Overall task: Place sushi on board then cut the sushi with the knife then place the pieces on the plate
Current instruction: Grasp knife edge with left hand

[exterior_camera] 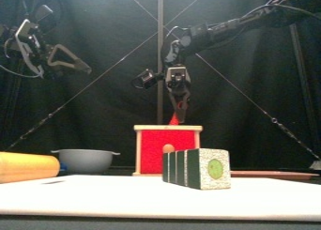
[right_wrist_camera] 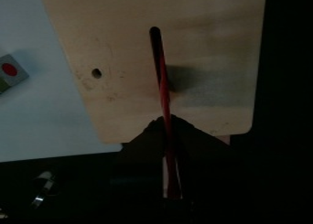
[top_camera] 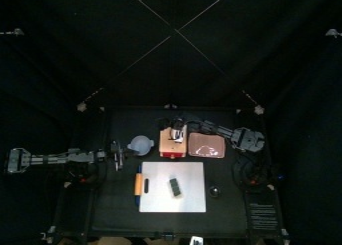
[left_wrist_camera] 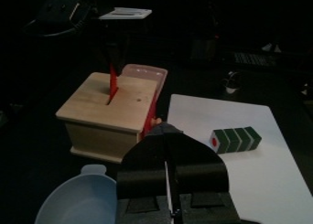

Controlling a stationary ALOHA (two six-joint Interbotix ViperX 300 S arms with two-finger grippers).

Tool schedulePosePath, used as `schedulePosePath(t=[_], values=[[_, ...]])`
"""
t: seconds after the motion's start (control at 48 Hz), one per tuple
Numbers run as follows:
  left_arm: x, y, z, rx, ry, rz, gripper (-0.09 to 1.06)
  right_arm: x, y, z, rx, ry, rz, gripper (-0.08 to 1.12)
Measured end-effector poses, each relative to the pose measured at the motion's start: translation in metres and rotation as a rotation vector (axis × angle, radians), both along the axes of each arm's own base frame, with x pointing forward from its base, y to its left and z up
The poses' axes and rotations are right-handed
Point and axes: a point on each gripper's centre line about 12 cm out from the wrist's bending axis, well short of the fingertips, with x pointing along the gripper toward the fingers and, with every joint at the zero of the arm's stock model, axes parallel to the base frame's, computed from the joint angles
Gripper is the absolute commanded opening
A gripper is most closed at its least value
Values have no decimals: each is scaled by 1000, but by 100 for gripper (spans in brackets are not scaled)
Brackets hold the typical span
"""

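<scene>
One red knife hangs from right end effector.

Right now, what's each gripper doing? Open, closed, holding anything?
Left gripper: closed, holding nothing.
Right gripper: closed on the red knife, over the wooden box.

A pale wooden box with a red drawer front stood toward the back of the black surface, its drawer front facing forward. Just to its left sat a blue-grey bowl, upright; whether the two touched could not be told. In front of the bowl, an orange rolling pin lay on its side.
</scene>
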Motion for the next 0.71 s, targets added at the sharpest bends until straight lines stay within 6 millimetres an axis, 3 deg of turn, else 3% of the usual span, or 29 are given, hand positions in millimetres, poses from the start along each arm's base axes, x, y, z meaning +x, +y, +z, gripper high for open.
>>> schedulePosePath(t=[0.354,0.708], values=[[0,0,0,-3,1,0,0,-3,0,5,-2,-5,-10,15],[0,0,0,-7,0,2,0,-15,1,46,-43,-79,-21,15]])
